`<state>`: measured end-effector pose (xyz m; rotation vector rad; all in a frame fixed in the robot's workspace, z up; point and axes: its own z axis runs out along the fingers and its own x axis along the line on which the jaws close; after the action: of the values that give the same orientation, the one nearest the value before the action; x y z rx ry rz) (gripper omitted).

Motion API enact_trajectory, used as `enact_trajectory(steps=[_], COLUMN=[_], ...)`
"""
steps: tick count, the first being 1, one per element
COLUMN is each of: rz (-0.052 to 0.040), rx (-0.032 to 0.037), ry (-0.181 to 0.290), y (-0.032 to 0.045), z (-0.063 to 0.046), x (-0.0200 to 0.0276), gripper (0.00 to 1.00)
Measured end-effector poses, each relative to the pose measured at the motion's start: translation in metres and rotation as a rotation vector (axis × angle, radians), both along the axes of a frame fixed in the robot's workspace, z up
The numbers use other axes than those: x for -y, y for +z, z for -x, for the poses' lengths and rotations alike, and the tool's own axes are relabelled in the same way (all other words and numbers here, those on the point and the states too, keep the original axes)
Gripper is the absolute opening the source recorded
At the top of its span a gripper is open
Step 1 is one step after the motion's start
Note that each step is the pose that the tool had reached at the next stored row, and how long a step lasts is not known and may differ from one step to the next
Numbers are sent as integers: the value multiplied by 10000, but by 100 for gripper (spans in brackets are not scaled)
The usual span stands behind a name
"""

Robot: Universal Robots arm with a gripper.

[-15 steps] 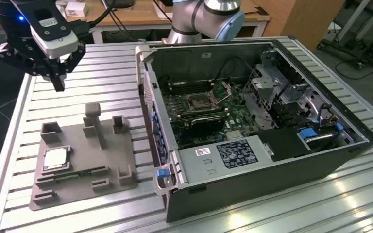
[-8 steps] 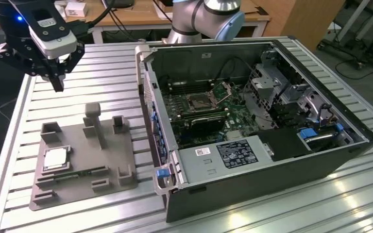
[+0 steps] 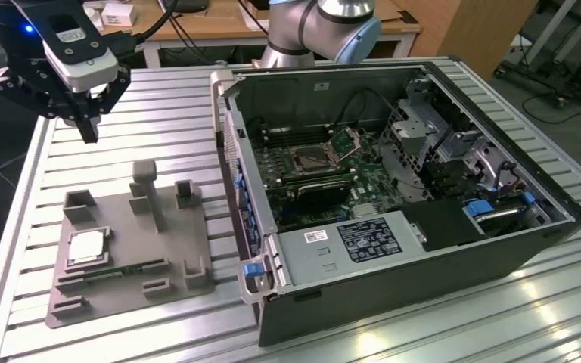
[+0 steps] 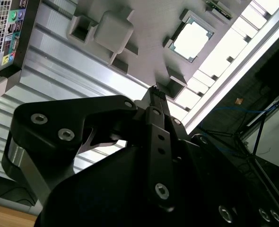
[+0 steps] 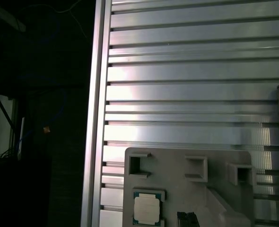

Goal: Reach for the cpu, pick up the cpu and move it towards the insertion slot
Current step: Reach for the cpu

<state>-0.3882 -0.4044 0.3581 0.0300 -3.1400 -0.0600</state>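
The fingers point(image 3: 88, 128), closed and empty, hang over the counter point(image 3: 119, 162) well apart from the cpu point(image 3: 87, 247) in its tray point(image 3: 169, 246).

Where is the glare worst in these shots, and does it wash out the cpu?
Second wrist view: worst; the cpu and the table slats beside it glare near white. Exterior view: bright streaks on the table's near edge, cpu readable. First wrist view: mild sheen, cpu clear.
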Motion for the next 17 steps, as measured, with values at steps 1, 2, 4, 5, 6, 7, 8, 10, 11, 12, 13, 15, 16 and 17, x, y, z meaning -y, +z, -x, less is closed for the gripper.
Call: enact_trajectory(steps=[1, 2, 4, 5, 6, 7, 8, 10, 11, 12, 13, 15, 16, 17], rz=[0, 0, 0, 0, 0, 0, 0, 0, 0, 0, 0, 0, 0, 0], rx=[0, 0, 0, 0, 0, 0, 0, 1, 0, 0, 0, 0, 0, 0], ry=[0, 0, 0, 0, 0, 0, -1, 0, 0, 0, 0, 0, 0, 0], y=[0, 0, 0, 0, 0, 0, -2, -2, -2, -2, -2, -4, -4, -4], z=[1, 1, 1, 1, 1, 8, 14, 16, 17, 17, 18, 21, 21, 21], x=[0, 0, 0, 0, 0, 0, 0, 0, 0, 0, 0, 0, 0, 0], gripper=[11, 11, 11, 11, 11, 11, 11, 11, 11, 11, 11, 11, 11, 11])
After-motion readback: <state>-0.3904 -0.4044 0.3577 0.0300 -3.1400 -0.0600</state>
